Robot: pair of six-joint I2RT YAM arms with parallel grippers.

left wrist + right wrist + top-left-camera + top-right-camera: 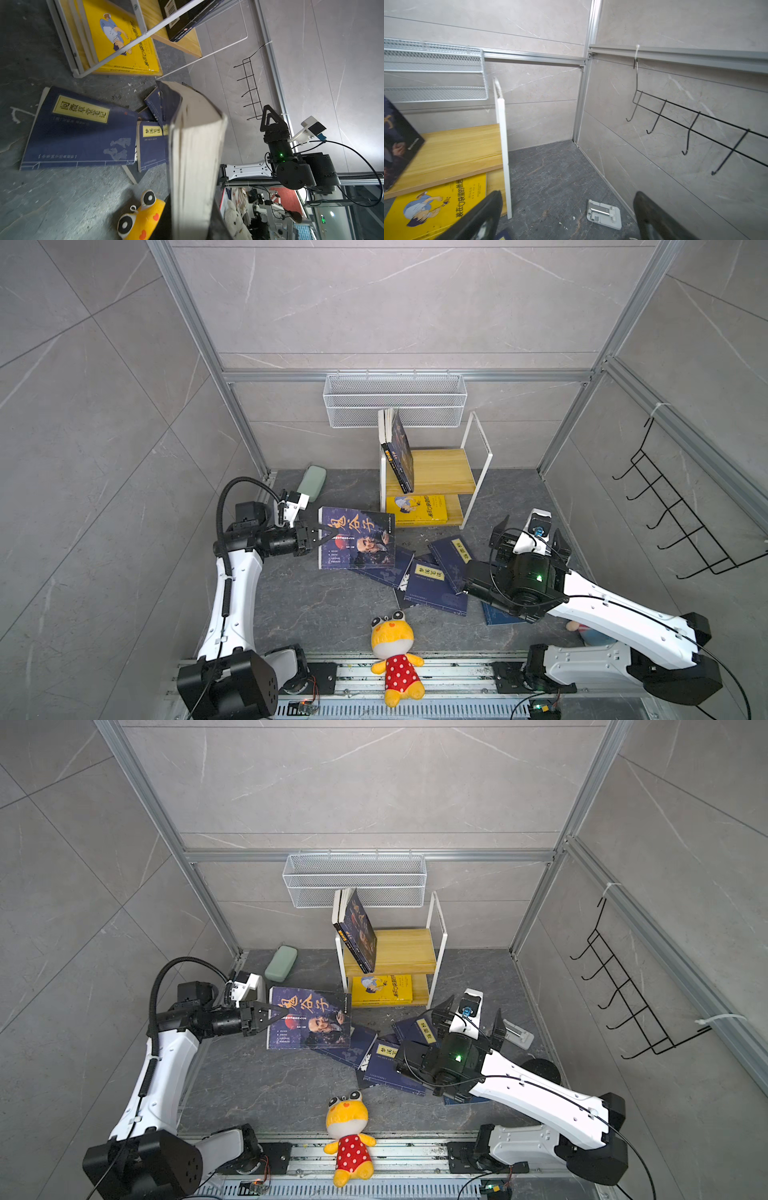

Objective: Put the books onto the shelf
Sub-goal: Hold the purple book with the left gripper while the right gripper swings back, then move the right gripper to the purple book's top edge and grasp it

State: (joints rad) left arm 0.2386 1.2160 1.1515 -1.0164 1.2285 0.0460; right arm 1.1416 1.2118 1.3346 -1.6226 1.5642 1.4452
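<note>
Books (pixel 432 583): navy ones left on floor (pixel 332 605), just past L gripper (pixel 328 535) fingertips. Its fingers pinch face-cover book (pixel 361 539) by edge, off floor. Shelf (pixel 440 472) has dark pair (pixel 401 456) leaning on top, yellow ones (pixel 417 510) below. R gripper (pixel 530 533) fingers spread, empty. Approx half done, I'd say.

Robot lab test cell, aluminium framing (pixel 270 376), wall panels (pixel 407 302) (grey, veined), base rail (pixel 457 672)

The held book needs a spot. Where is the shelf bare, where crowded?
Top board is bare from the leaning books to the right frame. Lower board is crowded: yellow books fill it, leaving only its right end.
</note>
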